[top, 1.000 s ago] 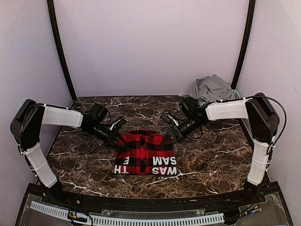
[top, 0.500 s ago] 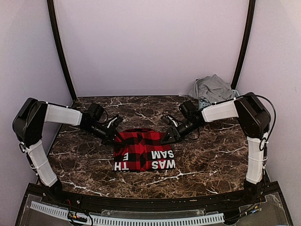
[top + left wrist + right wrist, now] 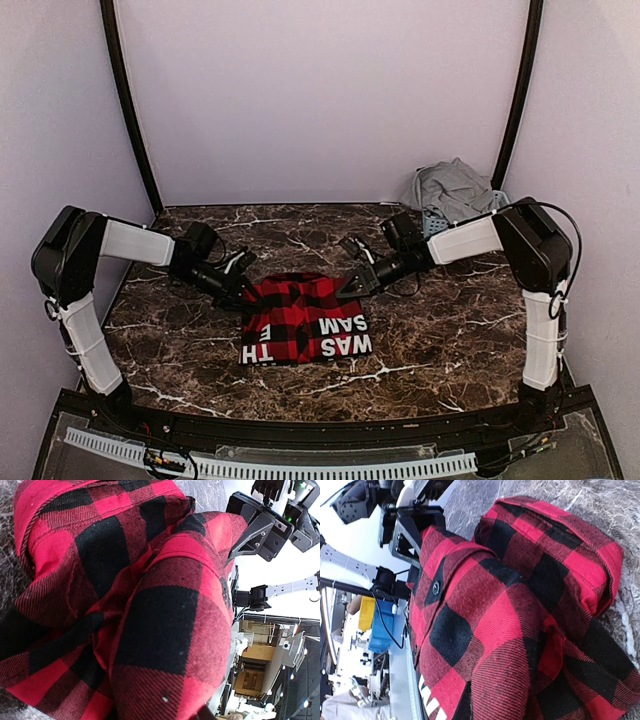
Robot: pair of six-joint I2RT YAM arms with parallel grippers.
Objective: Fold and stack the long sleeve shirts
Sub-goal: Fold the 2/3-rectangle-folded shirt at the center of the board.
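Red-and-black check shirt (image 3: 305, 320) lies folded mid-counter, roughly btwn the two arms. Its white block letters (image 3: 310, 350) run along the near edge and read upside down from my top cam. Dark marbled counter (image 3: 450, 330) shows all round it.

Left arm (image 3: 135, 245) reaches in from the left w/ the left jaws at the shirt's far-left corner. Right arm (image 3: 465, 238) comes in from the right w/ the right jaws at the far-right corner.

Right jaws are pressed together. I can't tell whether any cloth is caught btwn them, since my right wrist cam is filled w/ check fabric and shows no fingers.

Left jaws: can't tell if spread or closed. Left wrist cam is nearly all fabric too, bunched in thick folds, and from above that end of the arm is too small and dark to read.

Each wrist cam catches the other arm's black hardware just beyond the cloth.

Grey shirt (image 3: 455, 190), plain and light, sits crumpled at the far-right corner, well apart from the check one, not folded.
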